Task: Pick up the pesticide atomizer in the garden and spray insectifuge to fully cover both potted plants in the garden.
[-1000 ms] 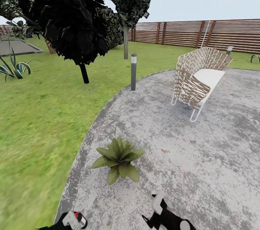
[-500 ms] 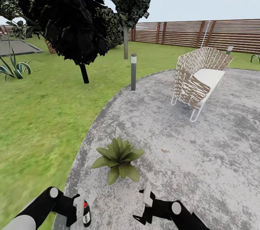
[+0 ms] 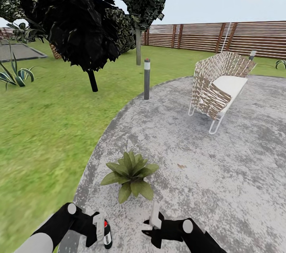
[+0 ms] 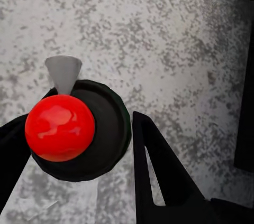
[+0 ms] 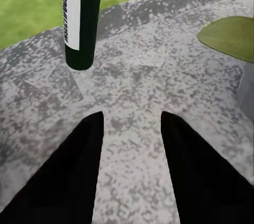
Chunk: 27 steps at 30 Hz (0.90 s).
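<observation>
The pesticide atomizer [image 3: 106, 235] hangs upright in the left gripper [image 3: 99, 232], held low over the grey paved patio [image 3: 222, 173] just short of the potted plant [image 3: 129, 174]. The left wrist view looks straight down on its round dark cap [image 4: 84, 129], with a red button [image 4: 60, 127] on top and a pale nozzle [image 4: 63, 73] poking out to one side. The black fingers [image 4: 159, 171] stand on either side of the cap and seem to pinch it, though the contact itself is hard to make out.

The bottle looks like a slim, rigid cylinder, light enough for one gripper, with a smooth and probably slippery wall. Held at the neck under the cap, it is likely to stay put, since the cap's wider rim would act as a stop. A grip on the plain body would more likely slide. The red button must stay free for pressing, and the nozzle should point at the leaves.

The right gripper [image 3: 153, 225] is empty, its fingers spread apart. From its wrist camera the dark bottle [image 5: 80, 20] shows a white label band with a column of dark print. No brand is legible.
</observation>
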Tool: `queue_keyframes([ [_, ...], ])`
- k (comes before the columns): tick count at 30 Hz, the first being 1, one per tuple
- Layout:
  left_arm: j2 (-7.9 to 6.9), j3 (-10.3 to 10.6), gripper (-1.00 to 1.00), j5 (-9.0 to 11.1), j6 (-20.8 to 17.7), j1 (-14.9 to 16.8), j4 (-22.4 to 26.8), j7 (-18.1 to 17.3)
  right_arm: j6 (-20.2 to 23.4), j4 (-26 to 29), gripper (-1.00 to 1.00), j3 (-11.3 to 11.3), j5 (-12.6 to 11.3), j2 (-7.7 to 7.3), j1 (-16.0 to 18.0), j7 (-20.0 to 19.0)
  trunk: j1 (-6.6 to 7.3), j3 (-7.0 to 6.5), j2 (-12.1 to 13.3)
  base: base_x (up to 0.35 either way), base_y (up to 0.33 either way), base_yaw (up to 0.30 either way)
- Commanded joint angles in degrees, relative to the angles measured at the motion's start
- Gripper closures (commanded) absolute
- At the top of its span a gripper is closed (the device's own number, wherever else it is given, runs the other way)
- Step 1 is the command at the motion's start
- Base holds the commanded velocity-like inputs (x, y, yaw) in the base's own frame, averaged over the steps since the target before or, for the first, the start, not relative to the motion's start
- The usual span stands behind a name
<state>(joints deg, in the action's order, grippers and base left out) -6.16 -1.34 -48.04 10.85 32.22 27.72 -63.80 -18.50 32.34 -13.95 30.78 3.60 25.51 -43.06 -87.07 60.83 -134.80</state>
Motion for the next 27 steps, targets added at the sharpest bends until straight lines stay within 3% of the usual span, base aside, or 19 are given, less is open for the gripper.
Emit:
queue_keyframes([
  [1,0.26,-0.1,1.0,-0.5,0.6,0.0,0.1,-0.1,-0.3,0.1,1.0,0.1,0.5,0.04,0.0,-0.1,0.01,0.05,0.0,0.0,0.0,0.0],
  [11,2.82,0.0,1.0,-0.5,1.2,-0.2,0.1,-0.2,-0.2,0.9,1.0,0.1,0.4,0.13,0.1,-0.4,0.01,0.05,0.0,0.0,0.0,0.0],
  [19,3.94,2.8,1.0,-0.3,1.2,-0.1,0.1,0.0,-0.1,3.8,1.0,0.0,0.3,1.11,0.1,-3.5,0.01,0.05,0.0,0.0,0.0,0.0],
  [27,6.89,3.2,1.0,-0.4,1.3,-0.1,0.1,0.0,-0.1,4.2,1.0,0.0,0.3,1.59,0.1,-4.0,0.01,0.05,0.0,0.0,0.0,0.0],
])
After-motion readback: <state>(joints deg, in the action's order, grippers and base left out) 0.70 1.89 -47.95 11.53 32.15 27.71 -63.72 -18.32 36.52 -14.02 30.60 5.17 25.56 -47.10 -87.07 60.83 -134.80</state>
